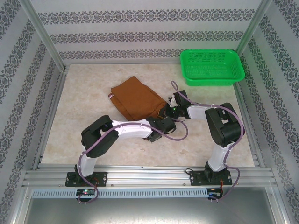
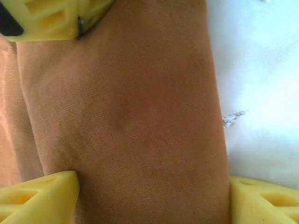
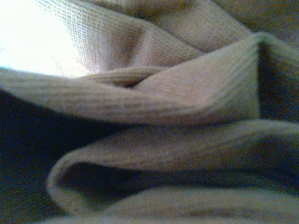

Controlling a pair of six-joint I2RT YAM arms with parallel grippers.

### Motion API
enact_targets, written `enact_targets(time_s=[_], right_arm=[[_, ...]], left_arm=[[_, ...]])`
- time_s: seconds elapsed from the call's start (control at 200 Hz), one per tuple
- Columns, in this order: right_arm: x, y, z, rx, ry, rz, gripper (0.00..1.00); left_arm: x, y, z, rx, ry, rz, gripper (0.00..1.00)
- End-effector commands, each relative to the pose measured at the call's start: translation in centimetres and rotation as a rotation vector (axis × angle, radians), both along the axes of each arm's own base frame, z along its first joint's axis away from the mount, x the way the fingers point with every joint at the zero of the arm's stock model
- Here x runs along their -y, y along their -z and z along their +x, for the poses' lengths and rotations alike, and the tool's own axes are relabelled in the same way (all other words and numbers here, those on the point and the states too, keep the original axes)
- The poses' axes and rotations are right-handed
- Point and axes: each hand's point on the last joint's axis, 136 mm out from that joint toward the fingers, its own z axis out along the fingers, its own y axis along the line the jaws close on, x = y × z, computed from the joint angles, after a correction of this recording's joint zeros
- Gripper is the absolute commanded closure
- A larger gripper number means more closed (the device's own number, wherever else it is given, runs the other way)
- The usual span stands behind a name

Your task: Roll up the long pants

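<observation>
The pants (image 1: 138, 99) lie on the worktop (image 1: 84, 107) a little toward its far edge, about midway between its left and right edges. They are folded into a flat rust-brown slab. Its long axis slants from the far-left down to the near-right. A pale strip shows at its left corner, and the cloth is smooth apart from the bunched near-right end.

That bunched end is where both my claws meet. My left claw (image 2: 154, 182) sits on its near side, jaws spread wide. The 2 yellow fingers (image 2: 37, 198) stand on either side of a thick band of cloth without squeezing it, so it has hold of nothing. The band runs straight away from this claw.

My right claw (image 1: 172, 110) is just beside it at the right edge of the same end, jaws closed. Its own view is full of soft folds pressed close, and I cannot tell whether any cloth is caught between the jaws.

I judge that the roll has to travel away from both claws along that slant, toward the far-left end. A green basket (image 1: 212, 67) stands at the far-right corner.
</observation>
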Motion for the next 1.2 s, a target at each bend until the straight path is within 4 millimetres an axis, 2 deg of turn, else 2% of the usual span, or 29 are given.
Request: enact_targets(time_s=[0.0,0.175,0.235,0.285,0.315,0.33,0.37,0.49,0.58,0.649,0.694,0.789,0.879,0.999,1.194], right_arm=[[1.4,4.0,-3.9,-0.198,0.001,-0.078,1.00],[1.3,3.9,-4.0,-0.198,0.000,-0.074,1.00],[1.4,3.9,-4.0,-0.197,0.000,-0.075,1.00],[1.4,3.8,-4.0,-0.194,0.002,-0.074,1.00],[1.5,3.8,-4.0,-0.194,0.003,-0.073,1.00],[1.5,3.8,-4.0,-0.194,0.004,-0.074,1.00],[1.6,3.7,-4.0,-0.192,0.005,-0.073,1.00],[2.0,3.5,-3.8,-0.186,0.017,-0.073,1.00],[2.9,2.9,-3.0,-0.161,0.054,-0.071,0.99],[3.9,1.7,-1.8,-0.121,0.087,-0.067,0.70],[4.7,0.1,-0.7,-0.072,0.109,-0.067,0.54],[6.4,-3.2,0.8,0.036,0.136,-0.139,0.42],[7.9,-6.0,1.4,0.118,0.152,-0.214,0.38],[9.1,-8.3,1.3,0.165,0.186,-0.217,0.36],[8.7,-9.4,-0.5,0.156,0.154,-0.175,0.35]], left_arm=[[-10.5,2.1,5.9,0.200,-0.231,0.336,0.22],[-11.6,5.2,5.3,0.043,-0.253,0.388,0.24],[-11.8,6.3,5.0,-0.039,-0.269,0.377,0.32],[-11.8,6.8,4.7,-0.096,-0.286,0.352,0.47],[-11.8,6.9,4.6,-0.122,-0.294,0.335,0.67],[-11.7,7.0,4.5,-0.131,-0.298,0.326,0.81],[-11.6,6.9,4.5,-0.145,-0.305,0.308,1.00],[-10.5,6.3,3.8,-0.185,-0.296,0.221,1.00],[-7.9,5.2,2.1,-0.294,-0.272,0.084,1.00],[-5.5,4.1,0.2,-0.381,-0.239,-0.012,1.00],[-4.5,3.2,-0.7,-0.412,-0.228,-0.054,1.00],[-2.8,1.1,-2.2,-0.478,-0.217,-0.182,1.00],[-1.4,-0.6,-3.3,-0.545,-0.206,-0.298,1.00],[0.8,-2.9,-4.2,-0.661,-0.202,-0.496,1.00],[4.0,-7.2,-5.0,-0.898,-0.206,-0.891,1.00]])
